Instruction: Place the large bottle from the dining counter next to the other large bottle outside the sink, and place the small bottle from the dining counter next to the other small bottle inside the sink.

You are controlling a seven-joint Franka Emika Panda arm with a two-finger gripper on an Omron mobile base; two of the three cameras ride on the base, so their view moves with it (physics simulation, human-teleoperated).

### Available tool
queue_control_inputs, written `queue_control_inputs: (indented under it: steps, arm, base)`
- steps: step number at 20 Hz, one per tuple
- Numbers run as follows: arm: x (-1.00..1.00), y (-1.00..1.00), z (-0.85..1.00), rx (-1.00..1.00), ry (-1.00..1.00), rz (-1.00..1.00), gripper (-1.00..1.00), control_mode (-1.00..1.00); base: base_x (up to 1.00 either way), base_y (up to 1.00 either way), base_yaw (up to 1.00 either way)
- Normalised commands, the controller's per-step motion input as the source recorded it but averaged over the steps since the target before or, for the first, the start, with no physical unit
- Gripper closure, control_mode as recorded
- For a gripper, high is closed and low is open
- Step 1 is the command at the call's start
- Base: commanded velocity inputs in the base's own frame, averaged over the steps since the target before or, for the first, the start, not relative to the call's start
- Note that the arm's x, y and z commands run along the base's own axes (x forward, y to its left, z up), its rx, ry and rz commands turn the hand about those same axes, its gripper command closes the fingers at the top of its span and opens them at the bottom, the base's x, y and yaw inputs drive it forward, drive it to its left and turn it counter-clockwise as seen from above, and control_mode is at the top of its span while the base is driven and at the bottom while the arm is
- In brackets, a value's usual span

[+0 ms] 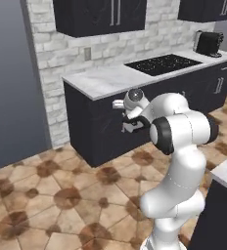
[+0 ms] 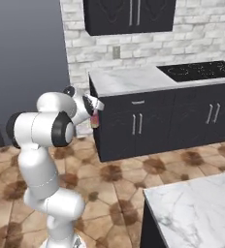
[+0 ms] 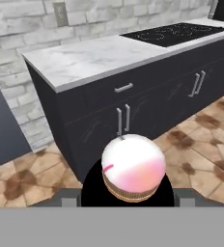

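Arm folded high, wrist level, facing dark cabinet run | gripper clamps pink-and-white bottle end-on, above tiled floor | bottle's length hidden; fingertips hard to make out | white marble dining counter cropped

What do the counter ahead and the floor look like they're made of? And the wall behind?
The counter top looks like polished marble: white with faint grey veins. Its base seems dark, glossy-painted board with metal bar handles. The floor looks like glazed ceramic or stone tile: tan, brown-mottled polygons with pale joints. The wall looks like matte whitewashed brick, with visible mortar lines.
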Motion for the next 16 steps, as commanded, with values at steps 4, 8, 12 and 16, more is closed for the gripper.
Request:
queue_control_inputs:
  steps: [4,8,12,16]
  arm:
    - [0.0,0.0,0.0,0.0,0.0,0.0,1.0,1.0]
    - [0.0,0.0,0.0,0.0,0.0,0.0,1.0,1.0]
    - [0.0,0.0,0.0,0.0,0.0,0.0,1.0,1.0]
    - [0.0,0.0,0.0,0.0,0.0,0.0,1.0,1.0]
  base:
    - [0.66,0.33,-0.41]
    - [0.67,0.3,-0.41]
    - [0.64,0.16,-0.41]
    - [0.69,0.0,-0.4]
